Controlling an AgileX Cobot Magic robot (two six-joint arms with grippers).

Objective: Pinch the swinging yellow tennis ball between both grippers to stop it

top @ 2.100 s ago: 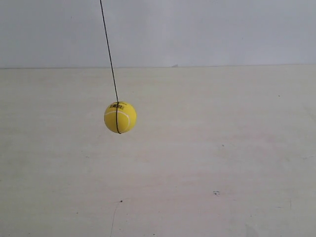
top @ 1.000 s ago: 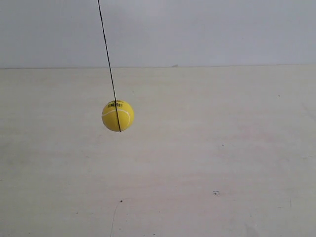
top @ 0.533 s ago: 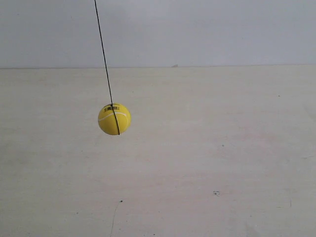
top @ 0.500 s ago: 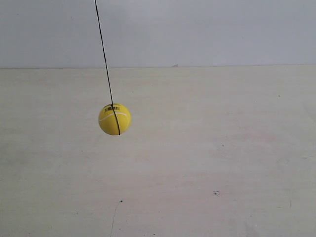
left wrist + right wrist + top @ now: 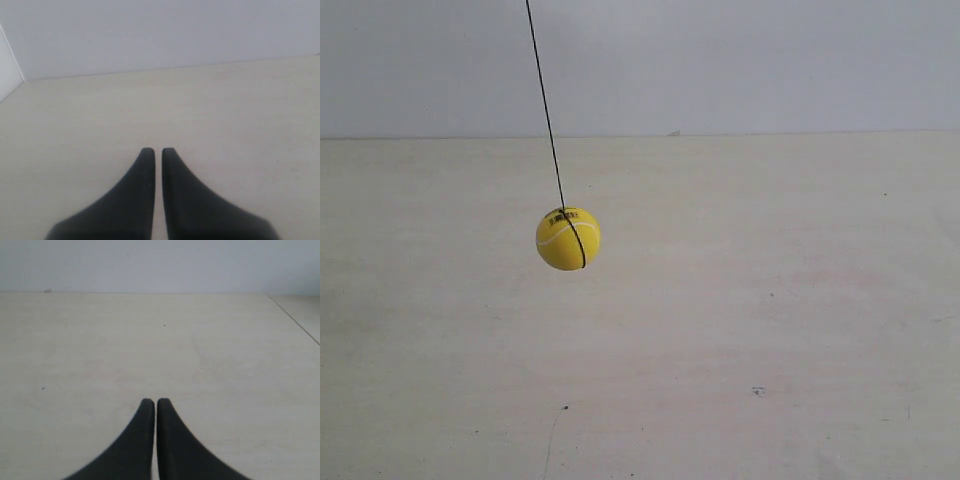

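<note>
The yellow tennis ball [image 5: 568, 239] hangs in the air on a thin dark string [image 5: 545, 110], left of the exterior view's middle, above the pale table. No arm or gripper shows in the exterior view. In the left wrist view my left gripper [image 5: 158, 150] is shut, its black wedge jaws nearly touching with nothing between them. My right gripper [image 5: 152, 401] is likewise shut and empty over the table. Neither wrist view shows the ball.
A pale wooden table [image 5: 770, 330] with small dark specks fills the scene, meeting a plain grey-white wall [image 5: 740, 60] behind. The right wrist view shows a table edge [image 5: 295, 320] at one side; the left wrist view shows a wall corner [image 5: 12, 60].
The ball swung toward the exterior view's left over the earlier frames and has now swung back to the right, its string still leaning the same way.
</note>
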